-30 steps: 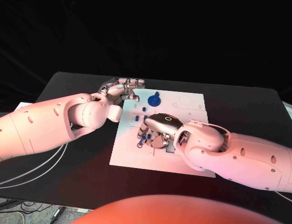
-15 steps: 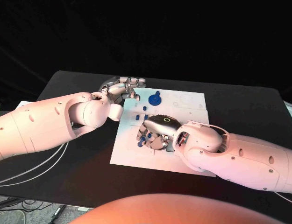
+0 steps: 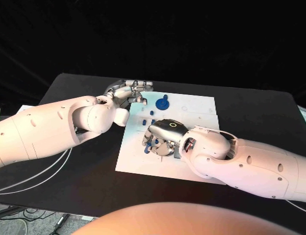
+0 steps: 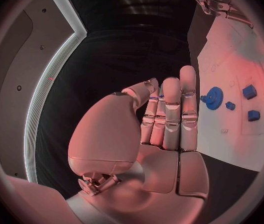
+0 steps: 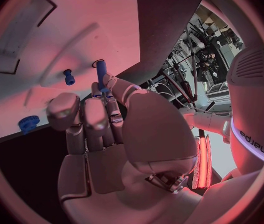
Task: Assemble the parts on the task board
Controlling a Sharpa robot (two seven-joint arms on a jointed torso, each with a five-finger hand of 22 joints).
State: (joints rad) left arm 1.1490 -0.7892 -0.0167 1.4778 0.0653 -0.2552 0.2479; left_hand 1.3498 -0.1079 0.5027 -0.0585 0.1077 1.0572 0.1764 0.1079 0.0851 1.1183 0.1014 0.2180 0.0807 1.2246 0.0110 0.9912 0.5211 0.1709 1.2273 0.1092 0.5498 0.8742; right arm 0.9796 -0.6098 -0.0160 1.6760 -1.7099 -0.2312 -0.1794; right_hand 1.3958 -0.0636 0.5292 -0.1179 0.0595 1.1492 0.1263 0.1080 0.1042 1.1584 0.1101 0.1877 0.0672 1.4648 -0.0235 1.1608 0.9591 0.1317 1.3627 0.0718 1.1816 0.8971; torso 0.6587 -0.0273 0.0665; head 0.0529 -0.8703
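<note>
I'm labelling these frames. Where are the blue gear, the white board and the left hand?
blue gear (image 3: 162, 104), head view, its disc.
white board (image 3: 195, 105), head view, bare far part.
left hand (image 4: 167, 115), left wrist view, its fingers.

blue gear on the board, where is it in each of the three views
Head view: the blue gear lies near the far edge of the white task board, just right of the left hand.
Left wrist view: the gear sits on the board beyond that hand's fingers.
Right wrist view: the gear is at the board's edge, beside the right hand.
Shared landmark: the task board.
</note>
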